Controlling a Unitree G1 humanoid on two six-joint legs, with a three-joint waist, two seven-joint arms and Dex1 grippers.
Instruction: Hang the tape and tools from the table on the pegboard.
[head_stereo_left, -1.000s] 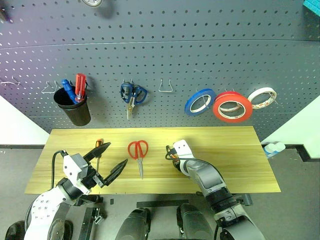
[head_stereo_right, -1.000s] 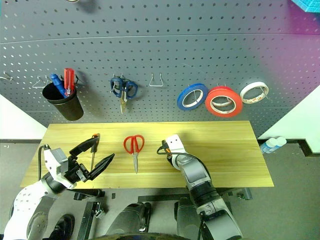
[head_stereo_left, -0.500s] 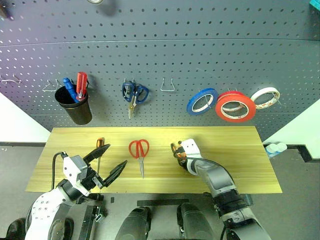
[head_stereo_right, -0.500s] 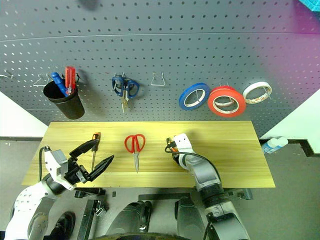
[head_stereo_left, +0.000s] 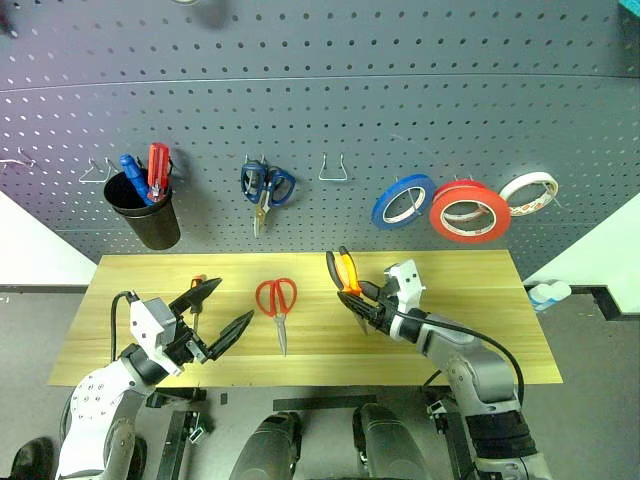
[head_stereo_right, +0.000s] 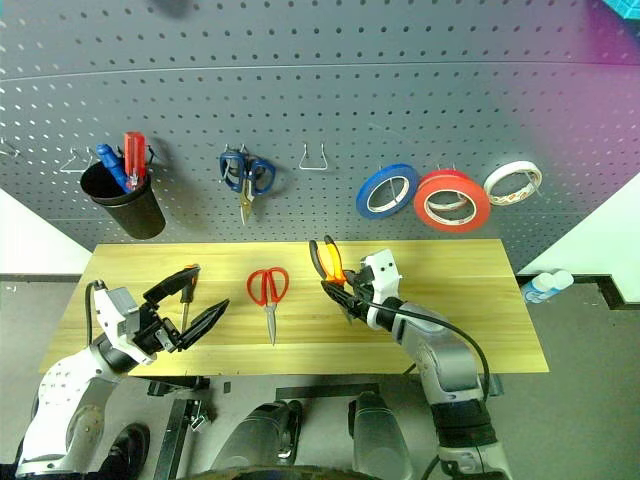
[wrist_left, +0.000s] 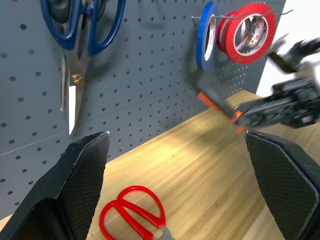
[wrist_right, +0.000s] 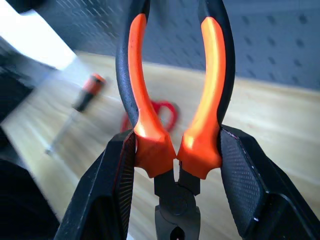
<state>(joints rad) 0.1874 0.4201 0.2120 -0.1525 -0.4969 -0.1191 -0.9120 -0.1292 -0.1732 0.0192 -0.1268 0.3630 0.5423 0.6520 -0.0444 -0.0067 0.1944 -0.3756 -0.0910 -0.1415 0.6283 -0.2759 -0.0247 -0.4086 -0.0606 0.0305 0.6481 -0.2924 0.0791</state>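
**Pliers up off the table in your right gripper**

Your right gripper (head_stereo_right: 352, 297) has the pliers (head_stereo_right: 327, 262) pinched at the base of the orange-and-black handles, one finger (wrist_right: 117, 185) pressed on each side, with the handles rising up and away toward the pegboard (head_stereo_left: 400, 100). The tool is clear of the table (head_stereo_left: 470, 300), above its middle, and sits below the bare metal hook (head_stereo_left: 333, 170).

Just beside the pliers, toward your left, the red-handled scissors (head_stereo_left: 277, 303) lie flat on the wood with their blades pointing at the near edge. Further left the orange-handled screwdriver (head_stereo_left: 197, 290) lies on the table too, right by your left gripper (head_stereo_left: 217, 312). That gripper is spread wide with nothing between its fingers (wrist_left: 82, 170), hovering over the near left part of the table.

The red tape roll (head_stereo_left: 468, 212) already hangs on the pegboard at the right, between the blue roll (head_stereo_left: 402, 201) and the whitish roll (head_stereo_left: 527, 192), and it overlaps both neighbours slightly as you see it from the head views.

On the left of the board, a black cup (head_stereo_left: 143, 212) holds a red screwdriver (head_stereo_left: 158, 170) and a blue screwdriver (head_stereo_left: 131, 176). The blue-handled scissors (head_stereo_left: 264, 190) hang between that cup and the bare hook, blades down.
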